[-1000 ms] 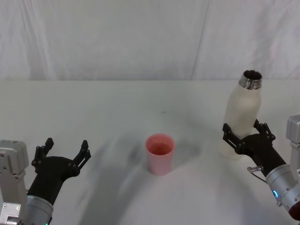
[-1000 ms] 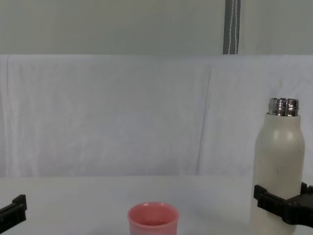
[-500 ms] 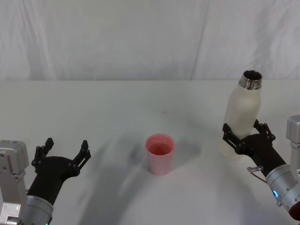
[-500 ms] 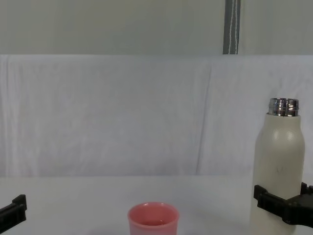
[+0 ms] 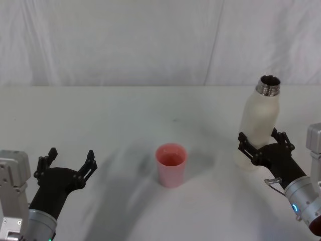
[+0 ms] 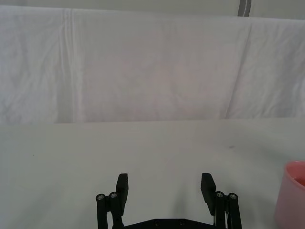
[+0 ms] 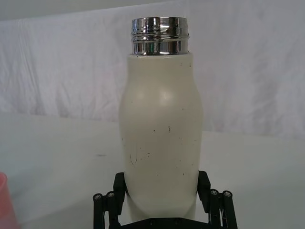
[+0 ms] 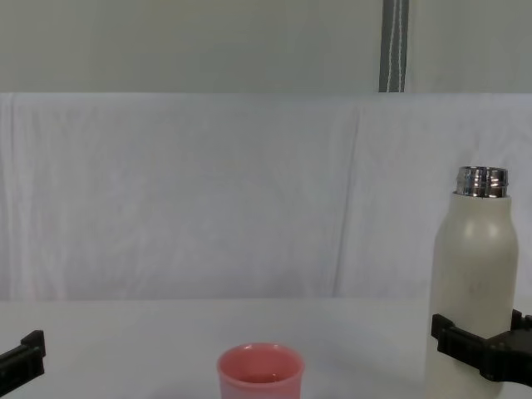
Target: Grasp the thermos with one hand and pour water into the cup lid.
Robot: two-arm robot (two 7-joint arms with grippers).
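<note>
Head view: right hand (image 5: 260, 142) gripping thermos (image 5: 258, 123) upright on white-draped table (image 5: 125, 110); left hand (image 5: 66, 161) open.

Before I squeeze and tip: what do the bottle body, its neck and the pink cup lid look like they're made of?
Thermos body: matte cream coating with small dark scuffs, probably painted metal, though plastic can't be excluded. Its neck: bare polished steel by the look, with mirror reflections and thread ridges. Cup lid: smooth salmon-pink, thin-rimmed, dull sheen, likely plastic. The right gripper straddles the thermos low down.

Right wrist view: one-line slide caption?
Right gripper closed around the lower body of the upright, uncapped thermos on the white table, ahead of pouring.
</note>
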